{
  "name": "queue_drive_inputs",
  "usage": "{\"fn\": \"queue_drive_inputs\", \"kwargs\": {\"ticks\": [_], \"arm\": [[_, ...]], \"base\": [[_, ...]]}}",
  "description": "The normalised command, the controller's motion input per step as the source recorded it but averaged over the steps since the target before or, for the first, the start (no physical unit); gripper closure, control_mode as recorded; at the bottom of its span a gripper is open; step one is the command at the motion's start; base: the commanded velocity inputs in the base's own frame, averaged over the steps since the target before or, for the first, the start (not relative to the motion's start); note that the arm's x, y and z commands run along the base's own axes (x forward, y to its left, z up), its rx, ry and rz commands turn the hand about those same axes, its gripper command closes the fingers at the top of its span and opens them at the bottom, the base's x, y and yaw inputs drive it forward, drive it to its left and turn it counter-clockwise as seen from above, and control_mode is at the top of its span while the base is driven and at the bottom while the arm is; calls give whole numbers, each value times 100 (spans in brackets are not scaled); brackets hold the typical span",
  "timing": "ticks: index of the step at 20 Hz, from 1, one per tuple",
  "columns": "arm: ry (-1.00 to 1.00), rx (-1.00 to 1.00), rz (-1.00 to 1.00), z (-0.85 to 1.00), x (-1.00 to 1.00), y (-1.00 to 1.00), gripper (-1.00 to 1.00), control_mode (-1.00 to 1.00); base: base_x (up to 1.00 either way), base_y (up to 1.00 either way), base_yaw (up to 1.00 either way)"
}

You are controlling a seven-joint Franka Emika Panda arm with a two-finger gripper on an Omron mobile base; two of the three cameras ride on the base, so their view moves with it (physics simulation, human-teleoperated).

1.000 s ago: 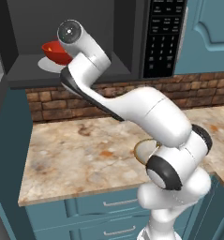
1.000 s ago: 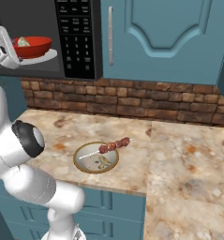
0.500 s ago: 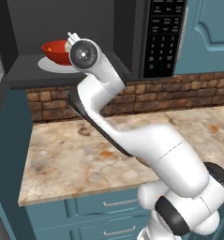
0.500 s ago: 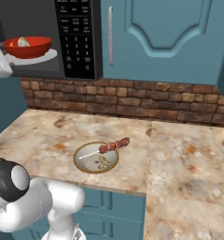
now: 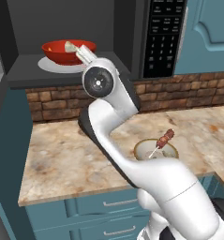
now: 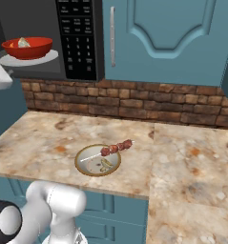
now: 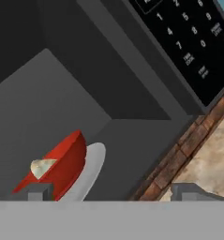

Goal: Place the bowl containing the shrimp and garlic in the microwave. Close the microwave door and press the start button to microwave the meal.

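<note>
Inside the microwave (image 5: 132,42), the bowl (image 5: 62,50) is parked on the turntable (image 6: 27,59) (ready for heating); gripper (image 7: 111,191) is spread apart, nothing held.

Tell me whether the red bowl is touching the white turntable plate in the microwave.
Touching. In the right base view the red bowl sits directly on the white turntable plate, its base meeting the plate with no gap; the left base view agrees.

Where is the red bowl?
The bowl sits on the white plate inside the open microwave, left of the keypad.
</note>
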Motion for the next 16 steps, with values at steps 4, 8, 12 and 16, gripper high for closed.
{"fn": "queue_drive_inputs", "kwargs": {"ticks": [4, 8, 12, 16], "arm": [[-1, -28, 0, -10, -66, 0, -100, -100], [-5, -32, 0, -29, -62, 0, -100, -100], [-14, -34, 0, -53, -47, -1, -100, -100], [-18, -30, 0, -33, -40, -1, -100, -100]], "base": [[0, 0, 0], [0, 0, 0], [0, 0, 0], [0, 0, 0]]}}
